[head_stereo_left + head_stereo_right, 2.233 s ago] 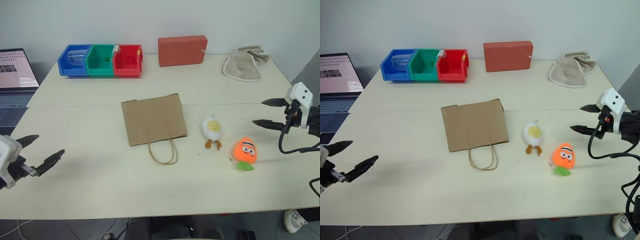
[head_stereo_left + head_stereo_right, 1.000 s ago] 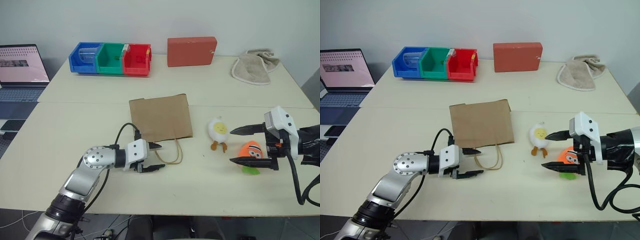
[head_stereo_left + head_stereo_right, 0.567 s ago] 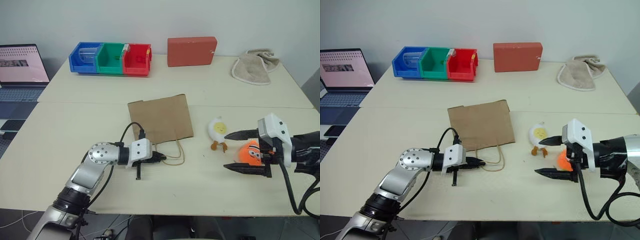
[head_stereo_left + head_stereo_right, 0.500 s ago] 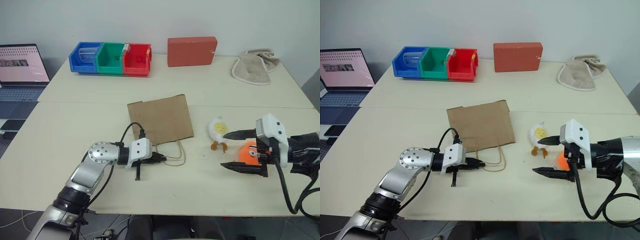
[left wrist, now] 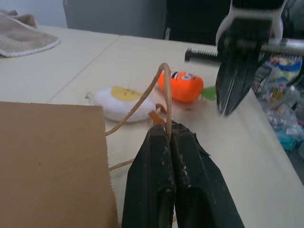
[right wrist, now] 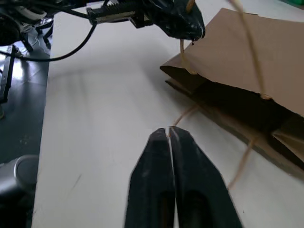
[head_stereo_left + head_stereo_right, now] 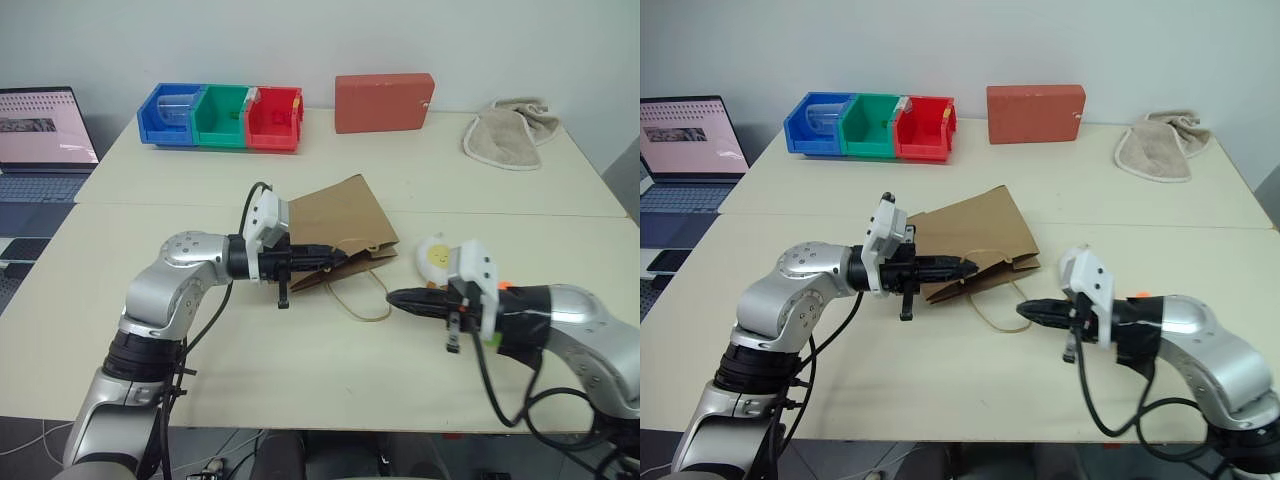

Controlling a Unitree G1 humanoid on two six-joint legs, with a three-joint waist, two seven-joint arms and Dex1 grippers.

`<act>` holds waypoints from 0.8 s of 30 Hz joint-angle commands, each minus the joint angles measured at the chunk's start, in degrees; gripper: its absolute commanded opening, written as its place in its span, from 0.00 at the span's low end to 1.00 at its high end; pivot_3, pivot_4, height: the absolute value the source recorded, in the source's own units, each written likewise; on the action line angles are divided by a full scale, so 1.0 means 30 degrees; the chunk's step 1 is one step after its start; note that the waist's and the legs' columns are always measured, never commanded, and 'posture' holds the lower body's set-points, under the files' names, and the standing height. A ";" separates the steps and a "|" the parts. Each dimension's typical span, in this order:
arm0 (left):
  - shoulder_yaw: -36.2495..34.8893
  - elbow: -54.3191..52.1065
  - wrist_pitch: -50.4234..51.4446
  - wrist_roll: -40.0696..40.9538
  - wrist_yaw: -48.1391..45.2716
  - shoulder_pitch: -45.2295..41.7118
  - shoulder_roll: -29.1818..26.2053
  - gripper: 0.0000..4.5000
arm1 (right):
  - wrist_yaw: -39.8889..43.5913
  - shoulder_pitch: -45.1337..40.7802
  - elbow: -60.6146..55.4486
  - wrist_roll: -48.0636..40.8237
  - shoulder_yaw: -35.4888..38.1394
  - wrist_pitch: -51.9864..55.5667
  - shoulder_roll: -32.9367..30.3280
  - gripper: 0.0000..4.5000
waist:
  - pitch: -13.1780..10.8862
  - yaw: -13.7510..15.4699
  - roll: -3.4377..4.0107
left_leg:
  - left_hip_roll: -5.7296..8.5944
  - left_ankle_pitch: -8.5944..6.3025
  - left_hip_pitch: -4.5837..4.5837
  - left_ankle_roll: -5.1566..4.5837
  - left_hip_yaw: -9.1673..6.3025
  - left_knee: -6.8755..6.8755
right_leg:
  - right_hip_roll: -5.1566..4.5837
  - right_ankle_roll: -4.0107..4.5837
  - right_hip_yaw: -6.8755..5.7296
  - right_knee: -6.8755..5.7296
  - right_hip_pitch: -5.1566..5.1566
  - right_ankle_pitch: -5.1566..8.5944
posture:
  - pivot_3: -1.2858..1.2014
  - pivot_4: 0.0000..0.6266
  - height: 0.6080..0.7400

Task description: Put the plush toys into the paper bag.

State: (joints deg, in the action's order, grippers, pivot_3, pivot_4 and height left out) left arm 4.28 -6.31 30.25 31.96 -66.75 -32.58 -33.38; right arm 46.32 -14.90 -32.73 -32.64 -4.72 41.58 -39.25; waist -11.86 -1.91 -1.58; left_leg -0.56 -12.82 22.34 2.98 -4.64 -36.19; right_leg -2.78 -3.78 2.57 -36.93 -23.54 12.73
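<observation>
CHANGE: our left gripper (image 7: pixel 322 259) has clamped one thin tan handle (image 5: pixel 159 90) and lifted the brown kraft paper bag (image 7: pixel 345 215) mouth open | right gripper (image 7: pixel 1025 312) now shut on the lower handle (image 6: pixel 183 114) | MEANING: bag ready; white egg plush (image 7: pixel 436 257) and orange ball plush (image 5: pixel 183 86) still on table, right of bag.

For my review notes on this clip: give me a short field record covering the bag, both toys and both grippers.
paper bag: mouth lifted open, on the table
left gripper: shut on upper handle
right gripper: shut on lower handle
egg toy: on table, outside bag
orange toy: on table, outside bag
</observation>
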 commanded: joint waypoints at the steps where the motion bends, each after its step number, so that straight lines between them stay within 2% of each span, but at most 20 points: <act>1: -0.0854 -0.0938 0.0930 0.1196 0.0518 -0.0842 0.0144 0.00 | -0.2006 -0.1325 0.1476 0.1743 -0.1584 -0.0706 0.2040 0.00 | 0.0001 -0.0010 -0.0001 | -0.0002 0.0000 -0.0002 0.0000 -0.0005 0.0001 | 0.0006 0.0000 -0.0002 -0.0003 0.0000 0.0000 | 0.52 0.24 1.00; 6: -0.1374 -0.1274 0.1889 0.2107 0.1076 -0.1393 0.0139 0.00 | -0.4508 -0.2943 0.4931 0.4503 -0.3402 -0.2140 0.5485 0.00 | 0.0000 -0.0027 0.0000 | -0.0014 0.0000 0.0000 0.0000 -0.0028 0.0010 | 0.0029 0.0007 -0.0005 -0.0011 -0.0010 -0.0003 | 0.52 0.24 1.00; 12: -0.1626 -0.1332 0.2295 0.2425 0.1498 -0.1534 0.0082 0.00 | -0.6829 -0.4233 0.8948 0.7127 -0.3905 -0.4607 0.8611 0.00 | 0.0001 -0.0027 0.0000 | -0.0021 0.0002 0.0019 0.0003 -0.0031 0.0012 | 0.0041 0.0021 -0.0001 -0.0018 -0.0033 -0.0013 | 0.52 0.24 1.00; 18: -0.2589 -0.1057 0.2828 0.3177 0.2677 -0.2332 0.0485 0.00 | -0.8249 -0.4269 1.1943 0.9098 -0.4119 -0.6488 1.0171 0.00 | 0.0001 -0.0005 0.0000 | -0.0021 0.0002 0.0023 0.0003 -0.0038 0.0011 | 0.0042 0.0024 -0.0004 -0.0019 -0.0035 -0.0015 | 0.52 0.24 1.00; 24: -0.3672 0.0614 0.2757 0.3342 0.3000 -0.4377 0.0245 0.00 | -0.8470 -0.3730 1.2516 0.9643 -0.4172 -0.6845 1.1010 0.00 | 0.0001 -0.0054 0.0000 | -0.0023 0.0002 0.0022 0.0002 -0.0040 0.0014 | 0.0051 0.0025 -0.0003 -0.0020 -0.0036 -0.0018 | 0.52 0.24 1.00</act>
State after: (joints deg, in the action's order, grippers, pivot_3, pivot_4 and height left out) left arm -4.60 -4.51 39.33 40.63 -57.92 -43.75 -32.13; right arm 21.01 -26.04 5.83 -4.00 -17.05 22.15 -6.80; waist -11.85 -2.07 -1.58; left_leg -0.63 -12.81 22.41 2.99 -4.76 -36.14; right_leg -2.63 -3.70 2.56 -36.99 -23.65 12.68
